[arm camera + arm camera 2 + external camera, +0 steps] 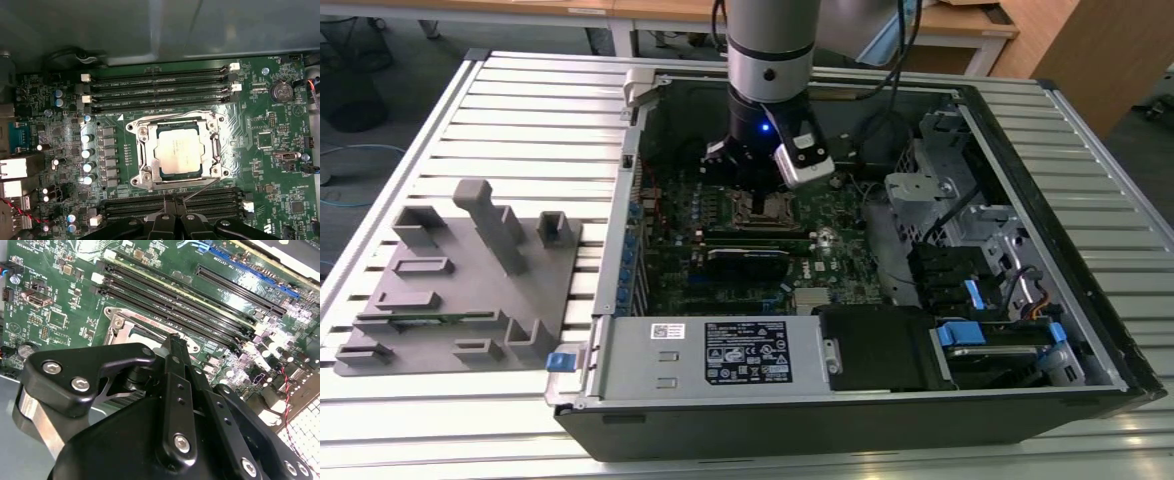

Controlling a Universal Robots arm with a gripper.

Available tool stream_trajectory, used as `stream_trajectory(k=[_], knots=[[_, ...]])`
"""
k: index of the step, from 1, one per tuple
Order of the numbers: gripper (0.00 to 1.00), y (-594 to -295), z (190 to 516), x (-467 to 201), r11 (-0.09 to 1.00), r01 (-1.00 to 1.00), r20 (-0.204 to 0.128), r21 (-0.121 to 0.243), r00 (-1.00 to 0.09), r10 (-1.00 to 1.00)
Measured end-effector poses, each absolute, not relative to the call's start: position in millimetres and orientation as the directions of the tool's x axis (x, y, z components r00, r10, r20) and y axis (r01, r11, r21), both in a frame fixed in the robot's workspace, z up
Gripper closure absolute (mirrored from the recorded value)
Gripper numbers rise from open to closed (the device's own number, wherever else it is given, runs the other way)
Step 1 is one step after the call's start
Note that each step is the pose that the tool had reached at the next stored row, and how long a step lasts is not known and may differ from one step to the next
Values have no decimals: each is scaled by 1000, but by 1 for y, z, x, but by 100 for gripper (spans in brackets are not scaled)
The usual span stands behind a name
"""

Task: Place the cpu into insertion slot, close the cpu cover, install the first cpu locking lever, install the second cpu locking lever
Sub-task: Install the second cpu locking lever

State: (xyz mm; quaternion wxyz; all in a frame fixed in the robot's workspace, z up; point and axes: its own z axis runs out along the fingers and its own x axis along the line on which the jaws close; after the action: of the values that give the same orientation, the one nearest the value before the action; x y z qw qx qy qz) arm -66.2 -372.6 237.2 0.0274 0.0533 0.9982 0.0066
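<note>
In the first wrist view the cpu (180, 150) lies flat in its socket, dull silver top up. The cpu cover (144, 150), a silver frame, lies down around it. A thin wire locking lever (202, 188) slants from the socket's corner to my gripper (174, 202), whose black fingers are shut together at the socket's edge by the memory slots. Whether the lever's end is clamped between them I cannot tell. Another thin lever (165, 114) lies along the opposite side of the socket. In the second wrist view the gripper (172, 340) points at the socket (131, 326). In the exterior view the gripper (750, 195) hangs over the socket (755, 212).
The open computer case (607, 270) lies on a slatted table. Memory slots (160, 85) flank the socket on both sides, and capacitors (89, 150) stand beside it. A power supply (720, 352) and drive bays (987, 300) fill the case's near and right parts. A grey fixture (454, 280) sits outside.
</note>
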Motion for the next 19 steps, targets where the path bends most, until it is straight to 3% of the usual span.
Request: stream_trajectory(k=[19], knots=[[90,-373,229,-67,994,106,-54,15,-993,107]])
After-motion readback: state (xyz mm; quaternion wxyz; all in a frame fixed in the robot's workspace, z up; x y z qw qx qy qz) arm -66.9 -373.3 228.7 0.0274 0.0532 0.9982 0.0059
